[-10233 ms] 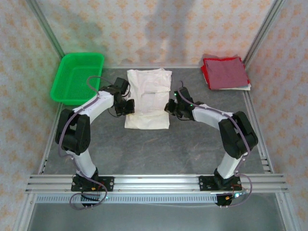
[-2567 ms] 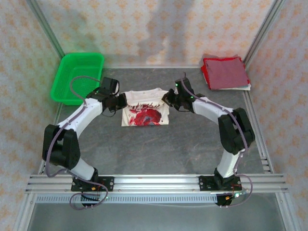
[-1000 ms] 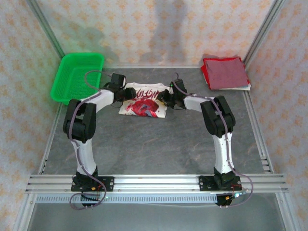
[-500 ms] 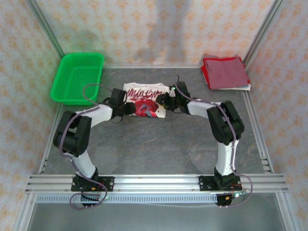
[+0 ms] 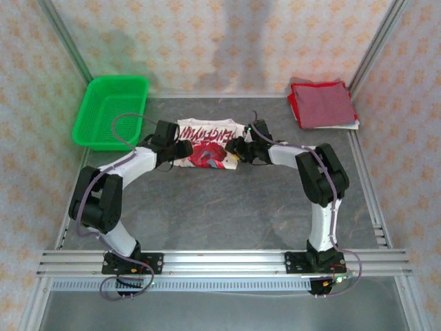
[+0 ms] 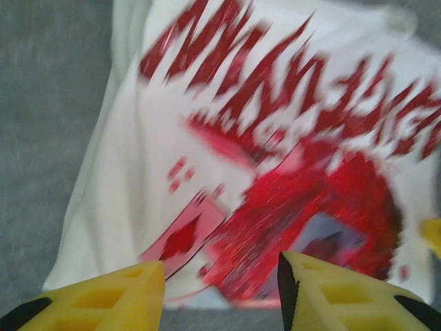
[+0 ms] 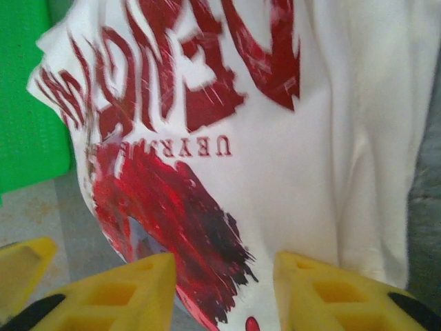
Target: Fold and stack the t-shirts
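The white t-shirt [image 5: 207, 138] lies folded on the grey table with its red graphic and lettering facing up, also seen close up in the left wrist view [image 6: 269, 131] and the right wrist view [image 7: 310, 131]. My left gripper [image 5: 181, 150] sits at the shirt's left near corner, and my right gripper [image 5: 237, 149] at its right near corner. Both are open over the cloth, the left gripper [image 6: 220, 293] and the right gripper [image 7: 224, 293] each showing yellow fingers apart with nothing between them. The dark red t-shirt [image 5: 322, 103] lies folded square at the back right.
A green mesh basket [image 5: 111, 110] stands at the back left, its side visible in the right wrist view [image 7: 27, 124]. A white layer pokes out under the dark red shirt. Patterned walls and metal posts enclose the table. Bare grey tabletop [image 5: 220, 207] stretches toward the arm bases.
The shirt, long and plain side up ten seconds ago, now lies shorter with the print up. Over the last second both grippers slid from the shirt's sides toward its near corners.
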